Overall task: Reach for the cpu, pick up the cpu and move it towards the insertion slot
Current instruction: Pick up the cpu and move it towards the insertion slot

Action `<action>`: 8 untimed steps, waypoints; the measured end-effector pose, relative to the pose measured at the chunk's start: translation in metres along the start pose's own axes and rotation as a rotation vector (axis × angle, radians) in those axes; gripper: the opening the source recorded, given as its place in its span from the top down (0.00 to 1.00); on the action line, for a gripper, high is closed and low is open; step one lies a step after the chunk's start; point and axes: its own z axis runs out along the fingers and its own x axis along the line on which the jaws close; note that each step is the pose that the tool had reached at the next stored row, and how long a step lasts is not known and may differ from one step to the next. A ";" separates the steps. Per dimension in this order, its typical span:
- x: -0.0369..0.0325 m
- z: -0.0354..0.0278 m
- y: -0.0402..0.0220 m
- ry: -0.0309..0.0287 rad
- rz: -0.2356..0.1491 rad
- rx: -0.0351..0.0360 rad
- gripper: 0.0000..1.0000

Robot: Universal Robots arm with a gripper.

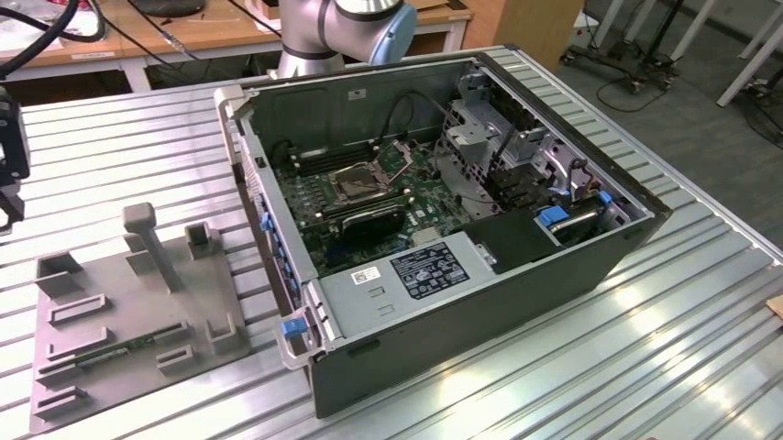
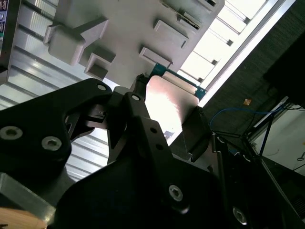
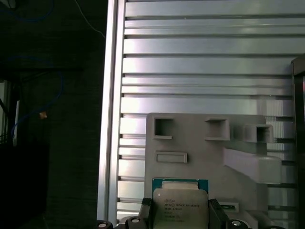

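The cpu (image 3: 180,206), a flat square chip with a silvery face and thin green rim, sits between my gripper's (image 3: 180,213) two black fingers, which are shut on its opposite edges. In the second wrist view the cpu (image 2: 172,101) is held in the gripper (image 2: 167,113) above the grey plastic tray (image 2: 124,28). In the exterior view the gripper (image 1: 10,156) is a dark shape at the far left edge, above the tray (image 1: 123,316). The insertion slot (image 1: 358,181), a silver-framed socket with a dark centre, lies on the green board inside the open computer case, well to the exterior view's right of the gripper.
The open computer case (image 1: 490,302) lies on its side on a ribbed metal table (image 1: 588,367). The grey tray carries upright posts and a thin green memory stick (image 1: 116,350). The arm's base (image 1: 330,37) stands behind the case. Cables and a drive cage (image 1: 483,137) crowd the case beside the socket.
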 end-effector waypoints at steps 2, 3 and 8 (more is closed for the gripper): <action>-0.0018 0.0000 0.0000 -0.0001 0.000 0.0000 0.46; -0.0027 0.0000 0.0000 0.0000 0.000 0.0000 0.46; -0.0071 0.0000 -0.0001 0.0000 0.000 0.0000 0.46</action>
